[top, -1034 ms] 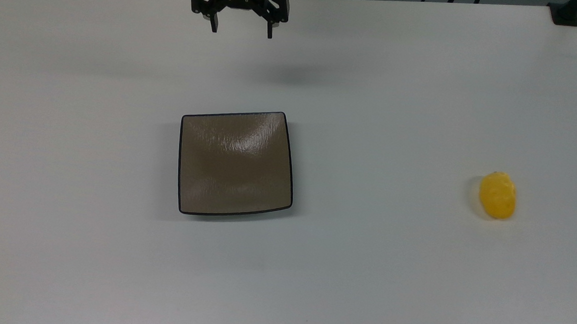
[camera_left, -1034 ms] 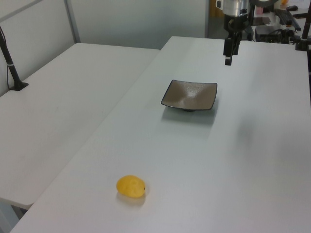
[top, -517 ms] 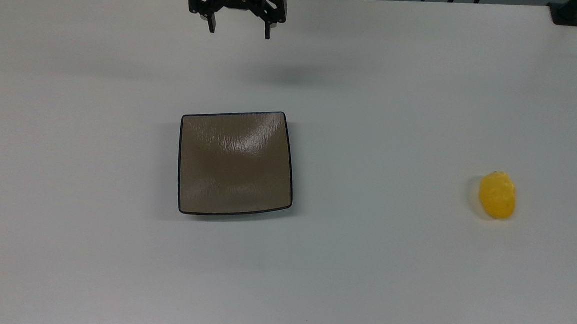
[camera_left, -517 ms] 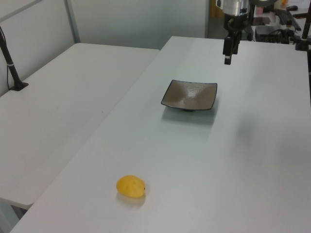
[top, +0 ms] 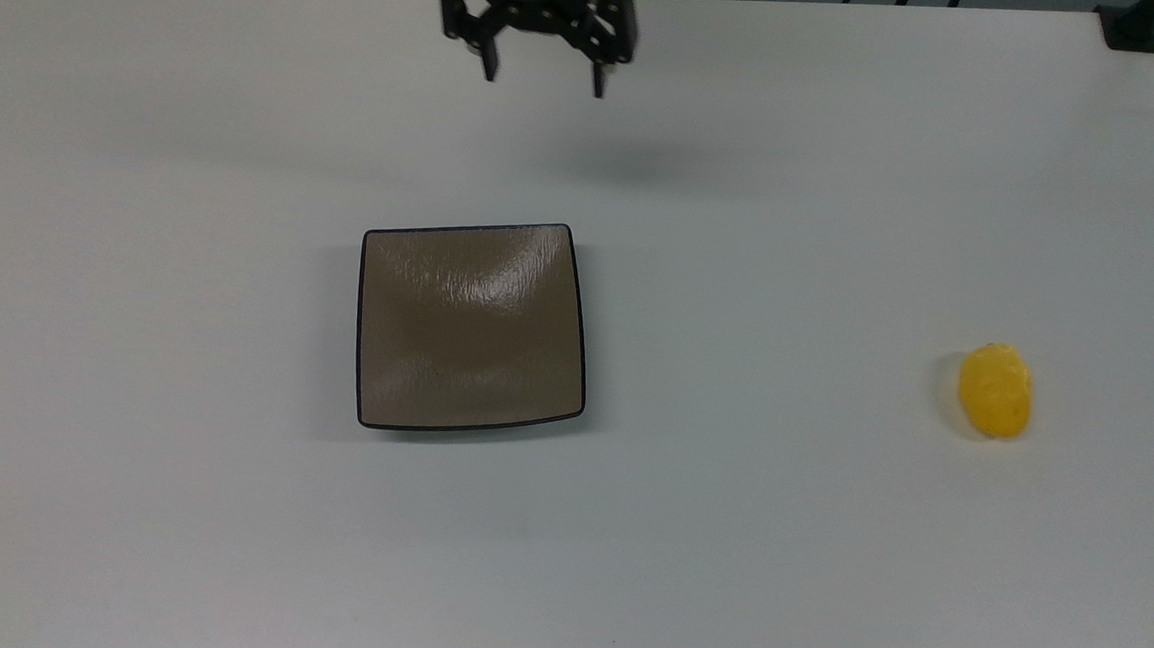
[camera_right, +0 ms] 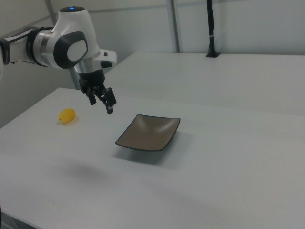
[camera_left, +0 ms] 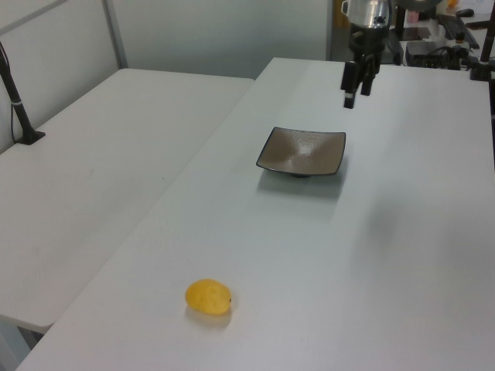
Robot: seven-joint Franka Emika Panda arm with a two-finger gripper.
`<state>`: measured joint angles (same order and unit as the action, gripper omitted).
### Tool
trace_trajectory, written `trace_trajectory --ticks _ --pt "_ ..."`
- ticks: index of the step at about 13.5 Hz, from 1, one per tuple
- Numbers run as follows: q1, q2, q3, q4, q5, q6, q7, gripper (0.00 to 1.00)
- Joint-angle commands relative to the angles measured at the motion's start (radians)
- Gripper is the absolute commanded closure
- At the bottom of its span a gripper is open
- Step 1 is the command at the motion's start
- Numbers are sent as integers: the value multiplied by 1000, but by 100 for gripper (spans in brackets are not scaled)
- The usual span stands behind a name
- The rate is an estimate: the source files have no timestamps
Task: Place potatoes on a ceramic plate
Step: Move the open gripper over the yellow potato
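- Potato [top: 996,391]: one small yellow oval, lying on the white counter [top: 822,579] well apart from the ceramic plate [top: 472,326], toward the top view's right. In the left view the potato [camera_left: 208,297] sits near the counter's [camera_left: 371,294] lower edge, far in front of the plate [camera_left: 302,151]. In the right view it [camera_right: 66,115] lies beyond the plate [camera_right: 148,132], toward the right view's left.
- Ceramic plate: square, glossy brown with a thin dark rim and rounded corners, flat on the counter [camera_right: 228,181]. Nothing lies in it.
- Gripper [top: 544,77]: raised above the counter, past the plate's far edge in the top view and slightly toward the top view's right of the plate's centre. Its two fingers point downward and are spread wide apart, with nothing between them. A soft shadow falls on the counter between gripper and plate.
- Gripper, other views: in the left view it [camera_left: 355,96] hangs above and behind the plate; in the right view it [camera_right: 104,102] hangs between potato and plate, clear of both.
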<state>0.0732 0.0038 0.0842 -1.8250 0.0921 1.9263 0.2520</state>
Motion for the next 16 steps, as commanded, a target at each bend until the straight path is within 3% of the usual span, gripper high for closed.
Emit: trace_trajectory --ticks 1,4,5,9,16 --pt "86 79 37 42 18 121 183 0" --pt "146 163 42 124 27 137 268 0" --pt "175 218 49 200 28 143 339 0" --pt "209 405 133 409 5 157 493 0" --pt "348 721 135 654 -71 284 607 0"
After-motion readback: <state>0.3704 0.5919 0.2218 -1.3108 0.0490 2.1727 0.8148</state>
